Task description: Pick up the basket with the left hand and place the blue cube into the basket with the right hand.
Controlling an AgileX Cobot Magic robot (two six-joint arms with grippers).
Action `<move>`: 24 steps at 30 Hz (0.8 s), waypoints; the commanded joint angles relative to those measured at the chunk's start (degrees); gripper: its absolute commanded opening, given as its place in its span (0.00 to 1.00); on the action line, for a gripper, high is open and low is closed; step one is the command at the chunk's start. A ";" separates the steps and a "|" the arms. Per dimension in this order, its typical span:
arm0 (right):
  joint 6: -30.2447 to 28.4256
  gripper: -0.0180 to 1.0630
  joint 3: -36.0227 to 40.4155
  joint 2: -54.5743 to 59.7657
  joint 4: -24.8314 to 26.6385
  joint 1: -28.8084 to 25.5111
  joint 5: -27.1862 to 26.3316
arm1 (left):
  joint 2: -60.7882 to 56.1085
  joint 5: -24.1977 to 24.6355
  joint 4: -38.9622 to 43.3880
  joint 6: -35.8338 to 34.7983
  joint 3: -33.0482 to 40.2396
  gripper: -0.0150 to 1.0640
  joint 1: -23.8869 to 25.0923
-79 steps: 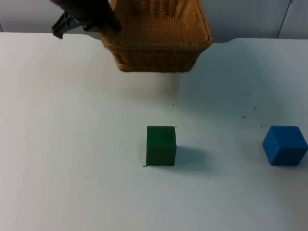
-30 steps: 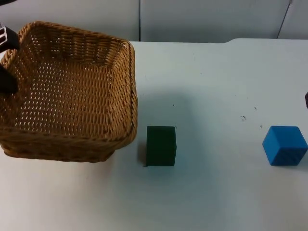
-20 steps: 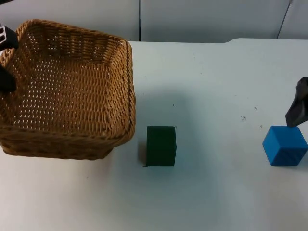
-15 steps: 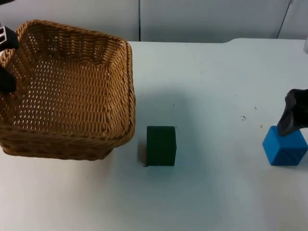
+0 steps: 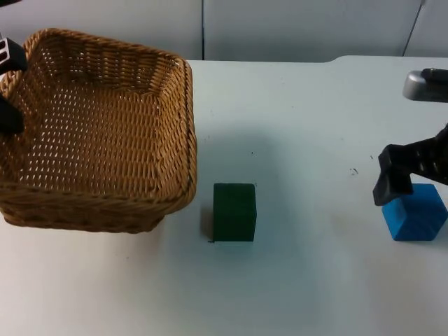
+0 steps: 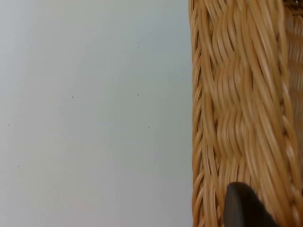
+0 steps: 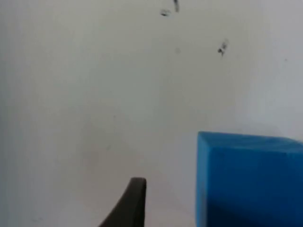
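Matte green cube (image 5: 234,212) sits nearest on the white worktop (image 5: 301,126). Smooth blue cube (image 5: 414,211) at the right; right claw (image 5: 409,183) low over its far-left top edge, spread can't be told. Square woven wicker basket (image 5: 98,133) w/ left claw (image 5: 8,105) clamped on its left rim.

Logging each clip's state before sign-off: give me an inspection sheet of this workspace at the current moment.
Surface: white table top, a few small dark specks near the right side.
Job's things: wicker basket at the table's left, nothing inside it; blue cube on the table at the right, outside the basket.
Clutter: green cube standing near the middle, beside the basket.
Grippers: left end effector at the basket's left rim, holding it; right end effector down at the blue cube, one finger beside the cube's face, cube not lifted.
Cables: nothing seen.
Surroundings: grey partition wall behind the table.
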 commanded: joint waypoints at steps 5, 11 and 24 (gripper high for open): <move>3.27 0.89 -3.12 3.23 -0.37 3.86 -1.87 | -0.87 0.13 -1.08 0.03 0.01 0.01 0.07; 4.50 0.86 -3.09 4.11 -1.02 3.97 -2.14 | -0.87 0.38 -1.09 0.14 0.01 0.01 0.07; 11.93 0.59 -3.09 5.96 -8.03 3.97 -3.03 | -0.75 0.59 -1.09 1.34 0.01 0.01 0.07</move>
